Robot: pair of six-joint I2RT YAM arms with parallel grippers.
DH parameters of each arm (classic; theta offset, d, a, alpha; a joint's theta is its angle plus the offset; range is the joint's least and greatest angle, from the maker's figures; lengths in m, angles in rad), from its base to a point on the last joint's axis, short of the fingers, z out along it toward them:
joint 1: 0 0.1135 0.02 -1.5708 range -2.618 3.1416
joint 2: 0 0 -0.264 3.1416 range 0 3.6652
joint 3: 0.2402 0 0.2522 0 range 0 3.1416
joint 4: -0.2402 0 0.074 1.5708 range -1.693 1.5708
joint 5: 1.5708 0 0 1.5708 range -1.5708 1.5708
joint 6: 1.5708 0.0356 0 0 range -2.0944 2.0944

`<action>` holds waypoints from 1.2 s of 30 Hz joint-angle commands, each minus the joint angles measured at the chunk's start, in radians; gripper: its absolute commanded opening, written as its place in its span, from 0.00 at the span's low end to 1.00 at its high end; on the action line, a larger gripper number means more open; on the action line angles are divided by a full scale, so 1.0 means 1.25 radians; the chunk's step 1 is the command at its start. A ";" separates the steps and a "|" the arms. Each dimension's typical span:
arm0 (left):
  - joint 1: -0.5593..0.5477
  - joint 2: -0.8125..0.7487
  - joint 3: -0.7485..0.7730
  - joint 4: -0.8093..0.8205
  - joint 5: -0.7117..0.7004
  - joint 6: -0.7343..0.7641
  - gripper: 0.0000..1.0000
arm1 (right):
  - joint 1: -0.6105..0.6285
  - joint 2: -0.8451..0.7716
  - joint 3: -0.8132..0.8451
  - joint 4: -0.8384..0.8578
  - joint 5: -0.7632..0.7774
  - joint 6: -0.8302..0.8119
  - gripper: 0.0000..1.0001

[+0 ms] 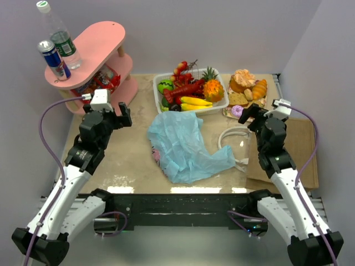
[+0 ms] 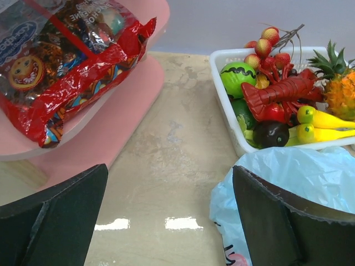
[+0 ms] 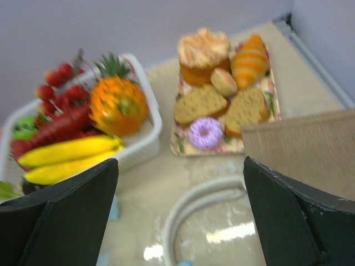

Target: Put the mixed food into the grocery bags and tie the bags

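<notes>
Wide apart and empty, the jaws of the left arm point(image 1: 91, 138) hang over the beige stone-look table point(image 1: 127, 160), near the foot of a pink three-tier wooden shelf point(image 1: 105, 33). The jaws of the right arm point(image 1: 272, 147) are spread just as wide and hold nothing. They are above the white loop handles point(image 1: 230, 136) of a stiff brown paper bag point(image 1: 302, 149) that lies flat at the table's right side.

Between the arms, a thin crinkly light-blue plastic bag point(image 1: 186, 147) lies crumpled, its far edge against the front wall of a white rectangular plastic basket point(image 1: 222, 104). In the basket lie yellow toy bananas point(image 1: 195, 102), a red toy lobster point(image 1: 186, 88) and an orange toy pineapple point(image 1: 213, 88).

Just right of the basket, a flowered tray point(image 1: 228, 112) carries toy breads and a purple doughnut point(image 1: 237, 110).

On the shelf's top tier stand a clear green-labelled bottle point(image 1: 58, 33) and a blue can point(image 1: 54, 59). Red snack packets point(image 1: 102, 80) sit on the tier below.
</notes>
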 commanded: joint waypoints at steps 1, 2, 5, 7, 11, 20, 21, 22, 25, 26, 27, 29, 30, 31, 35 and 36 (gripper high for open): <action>0.004 0.022 0.044 0.060 0.053 0.020 1.00 | 0.003 0.025 0.100 -0.109 0.040 0.012 0.99; 0.004 0.026 0.046 0.070 0.070 0.019 1.00 | 0.003 0.042 0.103 -0.122 0.043 0.006 0.99; 0.004 0.049 0.061 0.112 0.143 0.019 1.00 | 0.003 0.074 0.117 -0.144 0.045 -0.005 0.99; 0.004 0.078 0.085 0.129 0.191 0.022 1.00 | 0.003 0.090 0.128 -0.167 0.040 -0.006 0.99; 0.004 0.152 0.146 0.152 0.265 0.036 1.00 | 0.001 0.133 0.149 -0.196 0.001 -0.022 0.99; -0.003 0.303 0.239 0.146 0.368 0.051 0.95 | 0.003 0.311 0.268 -0.412 -0.055 -0.054 0.89; -0.004 0.304 0.211 0.151 0.367 0.056 0.95 | 0.003 0.323 0.278 -0.426 -0.081 -0.061 0.88; -0.006 0.304 0.197 0.156 0.369 0.062 0.95 | 0.004 0.348 0.279 -0.436 -0.109 -0.069 0.84; -0.012 0.302 0.145 0.188 0.396 0.061 0.95 | 0.047 0.394 0.279 -0.440 -0.189 -0.054 0.82; -0.014 0.304 0.140 0.191 0.402 0.052 0.95 | 0.075 0.409 0.280 -0.444 -0.188 -0.048 0.82; -0.015 0.307 0.137 0.190 0.424 0.046 0.95 | 0.143 0.429 0.284 -0.448 -0.165 -0.040 0.82; -0.021 0.316 0.138 0.191 0.443 0.040 0.95 | 0.201 0.484 0.281 -0.443 -0.162 -0.009 0.82; -0.023 0.319 0.137 0.191 0.443 0.041 0.95 | 0.243 0.499 0.268 -0.431 -0.163 0.006 0.82; -0.025 0.318 0.135 0.190 0.438 0.041 0.95 | 0.261 0.511 0.261 -0.399 -0.167 0.031 0.82; -0.028 0.310 0.134 0.190 0.406 0.047 0.95 | 0.355 0.619 0.264 -0.302 -0.212 0.083 0.82; -0.028 0.307 0.135 0.191 0.388 0.047 0.95 | 0.390 0.641 0.274 -0.278 -0.227 0.108 0.82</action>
